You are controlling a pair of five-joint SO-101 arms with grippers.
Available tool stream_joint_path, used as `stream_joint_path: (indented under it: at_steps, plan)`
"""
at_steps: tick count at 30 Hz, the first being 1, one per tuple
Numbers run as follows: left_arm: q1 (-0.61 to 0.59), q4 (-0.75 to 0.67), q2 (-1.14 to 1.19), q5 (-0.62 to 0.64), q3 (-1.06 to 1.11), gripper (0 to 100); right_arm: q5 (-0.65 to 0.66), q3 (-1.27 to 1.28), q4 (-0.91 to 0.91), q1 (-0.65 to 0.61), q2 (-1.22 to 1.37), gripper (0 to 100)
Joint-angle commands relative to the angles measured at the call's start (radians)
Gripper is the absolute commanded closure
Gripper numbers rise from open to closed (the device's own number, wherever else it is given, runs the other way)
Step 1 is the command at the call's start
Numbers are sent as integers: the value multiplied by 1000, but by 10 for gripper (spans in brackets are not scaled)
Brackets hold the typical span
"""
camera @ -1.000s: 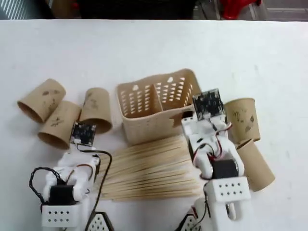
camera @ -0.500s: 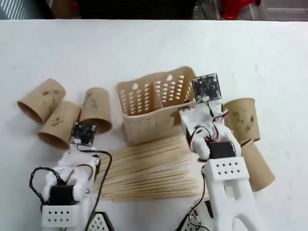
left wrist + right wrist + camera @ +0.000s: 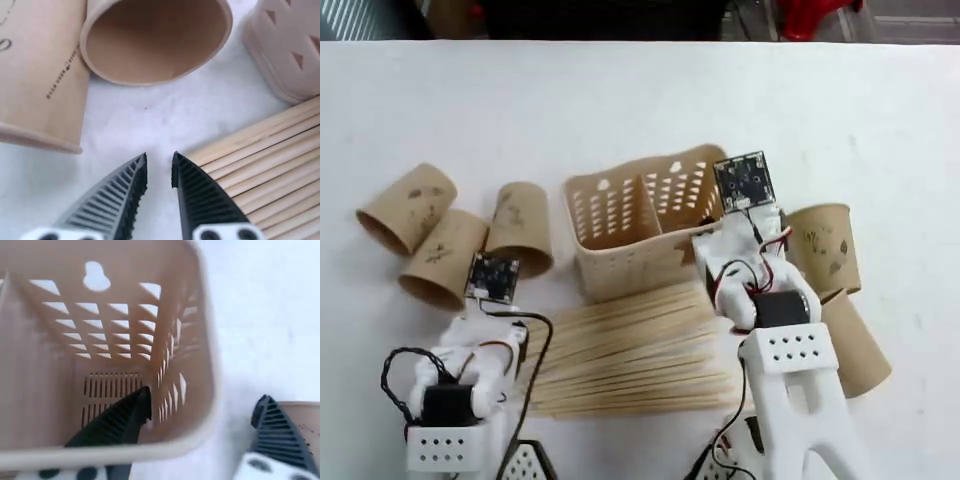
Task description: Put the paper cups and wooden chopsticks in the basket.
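The beige basket (image 3: 620, 215) stands mid-table, with a divider inside. My right gripper (image 3: 204, 400) is open across its right end wall (image 3: 197, 365): one finger is inside the compartment, the other outside. A pile of wooden chopsticks (image 3: 630, 350) lies in front of the basket. Three paper cups lie on their sides at the left (image 3: 407, 207), (image 3: 443, 257), (image 3: 520, 227). Two more paper cups lie at the right (image 3: 823, 247), (image 3: 850, 340). My left gripper (image 3: 159, 165) is low over the table between a cup's mouth (image 3: 155, 37) and the chopsticks (image 3: 260, 160), its fingers nearly together with nothing between them.
The right arm (image 3: 775, 330) lies between the chopsticks and the two right-hand cups. The left arm (image 3: 460, 380) is at the front left. White table (image 3: 640, 100) stretches behind the basket.
My right arm has stretched forward, carrying its gripper from the basket's front corner over its right end wall. The basket rocked slightly. The left arm has not moved.
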Motion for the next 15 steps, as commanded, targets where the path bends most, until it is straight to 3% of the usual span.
stream_joint_path:
  at_steps: [1, 8, 15]
  plan:
    - [5, 3, -1, -6, -2, 897, 11, -37, 5, -5, 2, 713]
    - [21, 3, -1, -2, -2, 896, 18, -29, 7, 1, 2, 716]
    - [249, 3, -1, -9, -2, 896, 20, -25, 4, -5, 2, 715]
